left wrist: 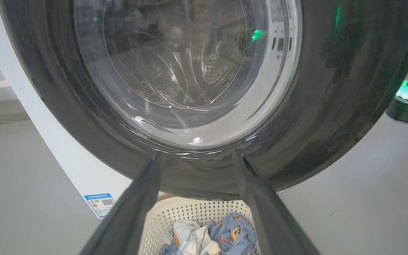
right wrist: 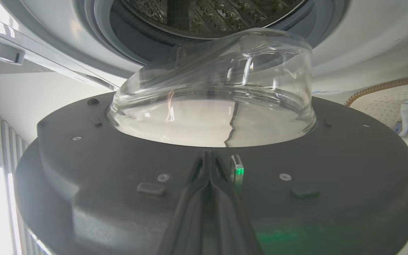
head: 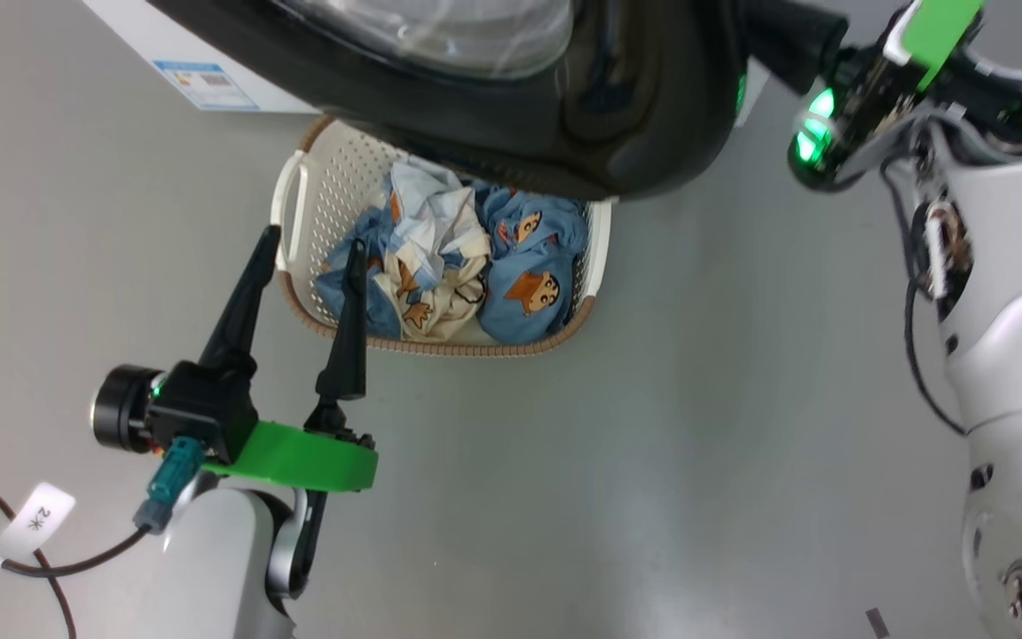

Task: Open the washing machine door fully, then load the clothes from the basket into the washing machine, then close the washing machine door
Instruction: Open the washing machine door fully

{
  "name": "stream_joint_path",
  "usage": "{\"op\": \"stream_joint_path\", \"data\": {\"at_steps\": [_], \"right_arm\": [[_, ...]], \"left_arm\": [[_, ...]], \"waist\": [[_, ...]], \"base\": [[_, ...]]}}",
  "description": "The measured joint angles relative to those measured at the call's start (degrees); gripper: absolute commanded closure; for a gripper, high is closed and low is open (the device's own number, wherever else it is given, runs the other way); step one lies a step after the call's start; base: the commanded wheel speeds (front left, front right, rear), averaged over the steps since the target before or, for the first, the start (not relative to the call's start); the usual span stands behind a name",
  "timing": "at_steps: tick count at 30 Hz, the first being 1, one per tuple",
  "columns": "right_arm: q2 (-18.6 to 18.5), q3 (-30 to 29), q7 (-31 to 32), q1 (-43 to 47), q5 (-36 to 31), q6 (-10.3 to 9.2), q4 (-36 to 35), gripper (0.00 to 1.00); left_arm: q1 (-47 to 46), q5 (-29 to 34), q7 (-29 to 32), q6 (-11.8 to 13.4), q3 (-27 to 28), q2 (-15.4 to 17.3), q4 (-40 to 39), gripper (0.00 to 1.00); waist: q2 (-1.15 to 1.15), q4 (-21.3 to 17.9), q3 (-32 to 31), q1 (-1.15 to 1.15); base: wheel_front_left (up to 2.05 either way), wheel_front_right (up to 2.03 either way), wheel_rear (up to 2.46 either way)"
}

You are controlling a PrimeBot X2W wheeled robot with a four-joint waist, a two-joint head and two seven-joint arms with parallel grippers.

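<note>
While the washing machine door stands only part open, its black ring overhangs the far half of the basket in the head view. Step in hand, by my reading: opening the door fully. Loading not begun.

- Door: swung out from the washing machine, whose white body and blue label sticker sit at far left. Right wrist view shows the door's matte inner face, the glass bowl bulging toward the steel drum and the grey-blue gasket.
- Right gripper: fingers pressed together, nothing between them, tips laid at the door's inner face just below the bowl. Looks like a push, not a grasp.
- Clothes: blue printed bundle with cream cloth, lying in the basket on the floor, near side exposed.
- Left gripper: fingers spread wide and empty, poised over the basket's left rim, one finger outside it, one over the cloth.

Next move, as I judge it: the right arm must sweep the door further round until it clears the basket. Only then has the left arm free room to come down on the bundle.

Hard to make out:
- Hinge not seen, so how much swing remains is a guess.
- Far end of basket hidden under the door.
- Whether the right fingertips actually touch the door, I cannot tell.
- Left gripper's height above the cloth unclear.
</note>
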Motion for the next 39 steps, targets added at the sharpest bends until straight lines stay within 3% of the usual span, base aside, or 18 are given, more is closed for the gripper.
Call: {"op": "stream_joint_path", "data": {"at_steps": [17, 39], "right_arm": [[2.47, 4.93, -1.29, 14.84, 1.96, 0.00, -7.15, 1.00], [2.56, 23.64, -12.10, 26.24, 14.55, -0.01, -8.54, 1.00]], "left_arm": [[5.73, 1.02, 0.00, -2.03, 1.00, 0.09, 3.15, 0.00], [12.16, 1.42, 0.00, -3.69, 1.42, 0.16, 6.09, 0.00]], "waist": [[0.00, -0.99, -8.81, 0.00], [0.00, -0.56, -19.25, 0.00]], "base": [[0.00, 0.00, 0.00], [0.00, 0.00, 0.00]]}}
